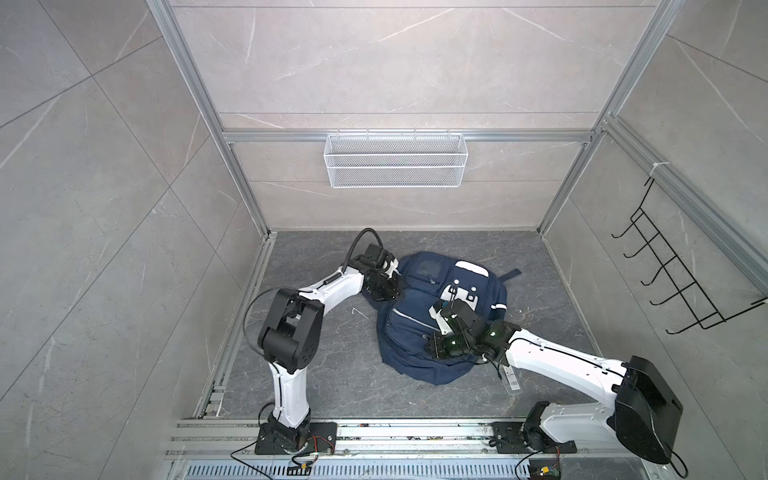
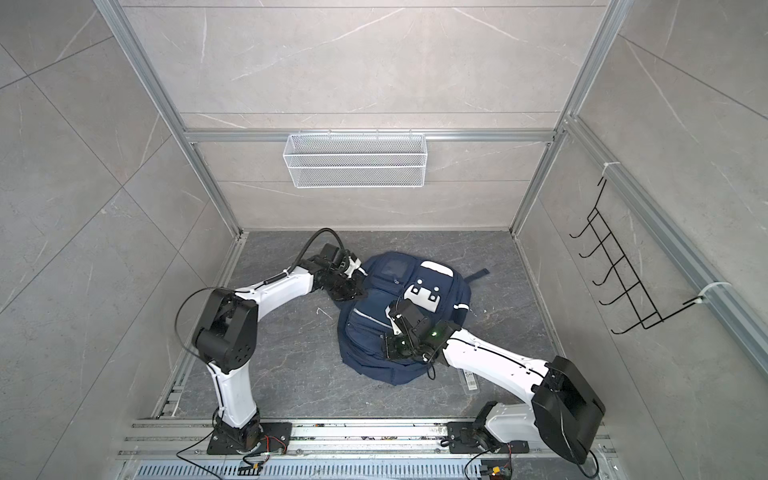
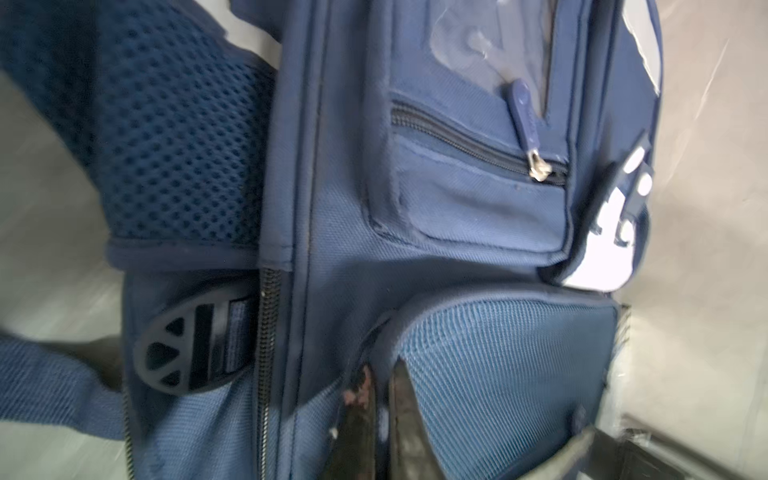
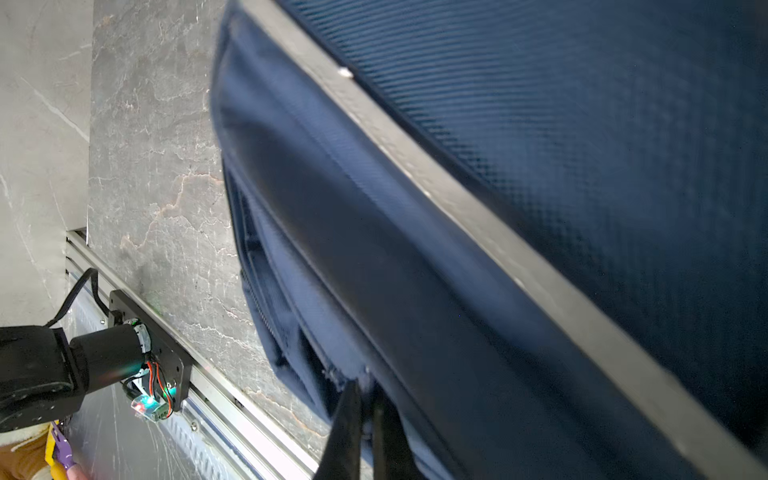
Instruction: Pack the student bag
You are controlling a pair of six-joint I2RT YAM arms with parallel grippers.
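1. Two grips hold one thing: the student bag (image 1: 409,328) lies flat, pockets up, in the middle of the table (image 1: 324,365).
2. The left end effector (image 1: 390,292) has its fingers together on the bag's far-left side. Its wrist view shows them pinching the seam beside the mesh side pocket (image 3: 498,374).
3. The right end effector (image 1: 430,349) is clamped on a dark blue fold of the bag's front pocket, in from the near edge.
4. Holding two places probably keeps the soft bag taut, so that its mouth can be lifted or spread for packing.
5. Bare table lies left of the bag and in front of it. The right arm crowds the near-right side, and a strap (image 1: 513,272) trails out at the far right. The walls stand well apart from the bag.
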